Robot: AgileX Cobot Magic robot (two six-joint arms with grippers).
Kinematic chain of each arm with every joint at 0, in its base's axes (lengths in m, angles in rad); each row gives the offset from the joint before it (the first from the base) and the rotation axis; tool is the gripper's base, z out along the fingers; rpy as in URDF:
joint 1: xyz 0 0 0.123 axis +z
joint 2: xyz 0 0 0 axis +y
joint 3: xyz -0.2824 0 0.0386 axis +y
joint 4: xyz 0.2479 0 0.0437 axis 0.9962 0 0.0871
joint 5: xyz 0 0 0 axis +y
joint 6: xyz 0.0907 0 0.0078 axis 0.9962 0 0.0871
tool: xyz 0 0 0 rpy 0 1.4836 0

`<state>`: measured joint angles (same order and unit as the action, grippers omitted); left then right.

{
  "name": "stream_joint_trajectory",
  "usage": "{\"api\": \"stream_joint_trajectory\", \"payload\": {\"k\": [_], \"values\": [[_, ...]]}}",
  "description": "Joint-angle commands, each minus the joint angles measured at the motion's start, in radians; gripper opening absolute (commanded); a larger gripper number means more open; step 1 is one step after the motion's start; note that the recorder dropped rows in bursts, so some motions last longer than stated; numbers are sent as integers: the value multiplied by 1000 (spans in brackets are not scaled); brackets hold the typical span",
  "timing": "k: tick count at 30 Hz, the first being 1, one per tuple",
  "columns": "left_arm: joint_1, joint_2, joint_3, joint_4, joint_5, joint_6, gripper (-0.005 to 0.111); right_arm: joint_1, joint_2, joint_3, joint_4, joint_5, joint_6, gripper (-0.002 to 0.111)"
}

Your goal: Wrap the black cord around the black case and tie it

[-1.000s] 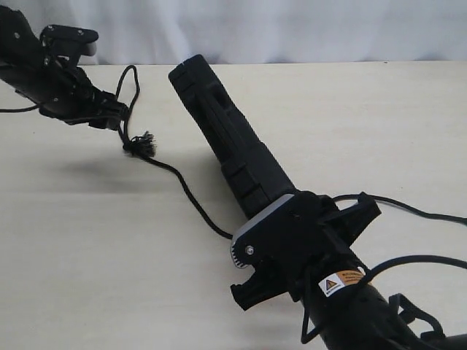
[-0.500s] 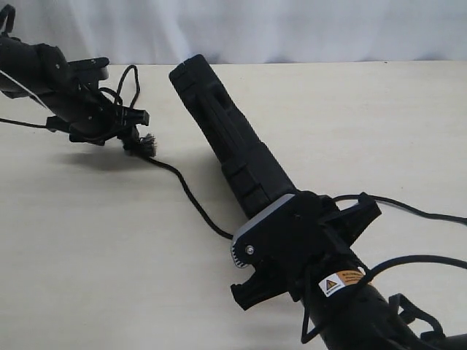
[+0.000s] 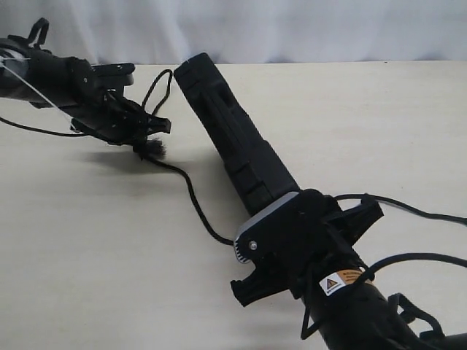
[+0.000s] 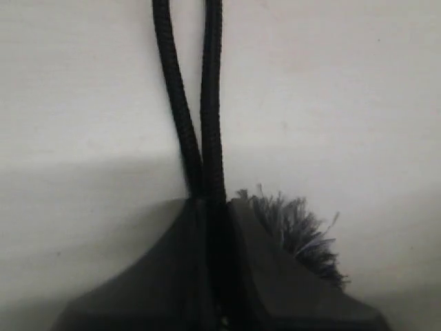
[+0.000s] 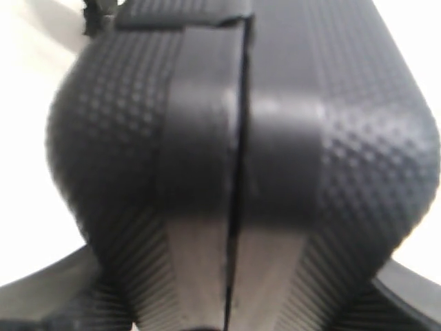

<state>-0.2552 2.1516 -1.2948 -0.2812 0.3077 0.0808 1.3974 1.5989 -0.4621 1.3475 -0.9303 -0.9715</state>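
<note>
Left gripper (image 3: 149, 133) pinched the black cord (image 3: 193, 195) beside its frayed tuft, near the worktop's (image 3: 87, 262) far edge. Right gripper (image 3: 281, 211) clamped the black case (image 3: 233, 142) by one end.

cord (image 3: 191, 197) left of case (image 3: 233, 138), on table (image 3: 109, 277)

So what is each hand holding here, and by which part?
The left hand pinches the black cord, two strands together, right beside its frayed tuft. The right hand clamps one end of the black case.

Left hand (image 4: 212, 214) pinched; right hand (image 3: 314, 208) clamped
</note>
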Motion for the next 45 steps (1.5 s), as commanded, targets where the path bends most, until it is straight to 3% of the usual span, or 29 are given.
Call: {"api": "stream_joint_trajectory", "payload": {"k": [1, 2, 6, 7, 9, 17, 29, 35, 45], "values": [[0, -65, 140, 37, -132, 5, 0, -5, 9, 11, 50, 38, 110, 4], [-2, -122, 234, 37, -232, 44, 0, -5, 9, 11, 50, 23, 123, 4], [-26, -254, 429, 75, -406, 62, 0, -5, 9, 11, 50, 12, 123, 4], [-50, -313, 532, 106, -523, 62, 0, -5, 9, 11, 50, 15, 123, 4], [-81, -374, 623, 113, -635, 60, 0, -5, 9, 11, 50, 20, 123, 4], [-178, -509, 858, 200, -931, 41, 0, -5, 9, 34, 50, 20, 139, 4], [-187, -511, 1119, 365, -1483, -63, 0, -5, 9, 58, 50, 17, 216, 4], [-187, -511, 1160, 560, -1517, -73, 0, -5, 9, 58, 50, 17, 221, 4], [-187, -561, 1242, 601, -1529, -158, 0, -5, 9, 58, 29, 7, 223, 4]]}}
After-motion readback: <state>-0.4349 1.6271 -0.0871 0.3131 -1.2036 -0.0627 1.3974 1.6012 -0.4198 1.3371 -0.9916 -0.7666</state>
